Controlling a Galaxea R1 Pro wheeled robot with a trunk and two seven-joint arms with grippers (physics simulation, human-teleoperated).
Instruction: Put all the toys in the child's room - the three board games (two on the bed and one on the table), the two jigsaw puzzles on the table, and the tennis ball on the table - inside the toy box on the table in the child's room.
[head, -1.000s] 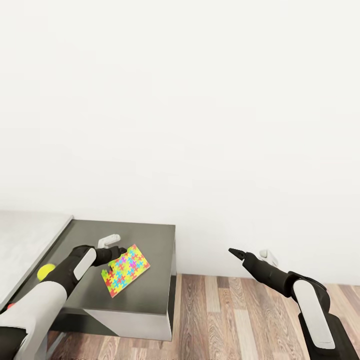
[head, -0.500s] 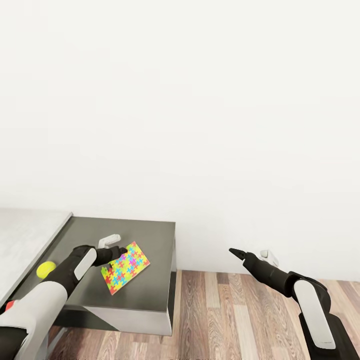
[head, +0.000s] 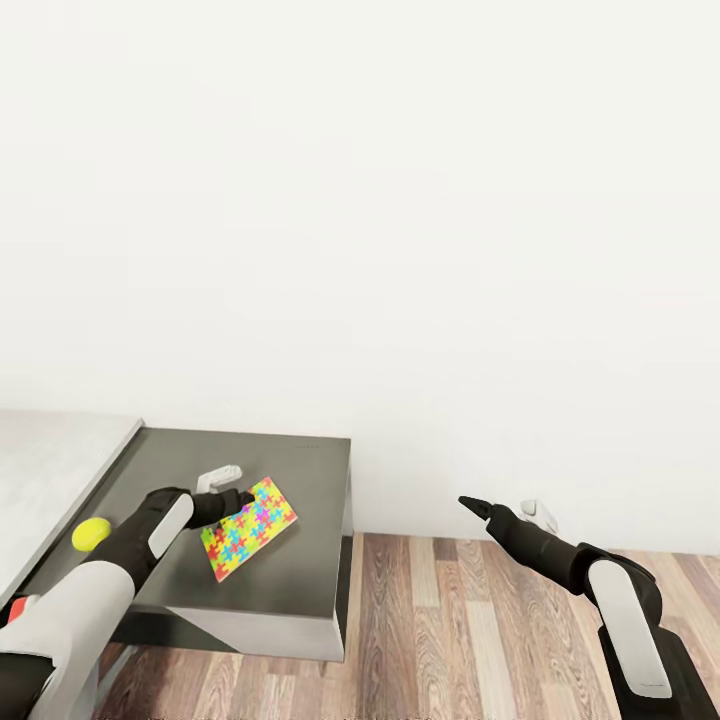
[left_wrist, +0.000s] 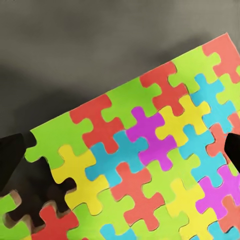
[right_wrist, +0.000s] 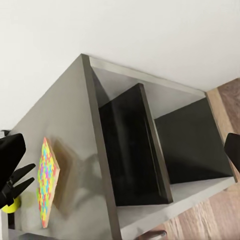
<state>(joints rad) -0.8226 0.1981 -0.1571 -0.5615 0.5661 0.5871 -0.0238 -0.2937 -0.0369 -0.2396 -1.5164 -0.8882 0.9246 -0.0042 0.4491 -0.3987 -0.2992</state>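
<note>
One jigsaw puzzle, a flat rectangle of bright interlocking pieces, hangs tilted just above the dark grey side unit and casts a shadow on its top. My left gripper is open at its edge. In the left wrist view the puzzle spans the space between the two dark fingertips. The right wrist view shows the puzzle edge-on over the unit. A yellow tennis ball lies on the side unit near its left edge. My right gripper is open over the floor, holding nothing.
The side unit stands against a plain white wall, with open dark shelves on its side. Wood-plank floor stretches to the right under my right arm. A small red thing peeks out by my left forearm.
The whole scene has slid slightly upward in the head view, so the camera moved. My left gripper and the puzzle kept their place over the unit. The right arm stayed put.
</note>
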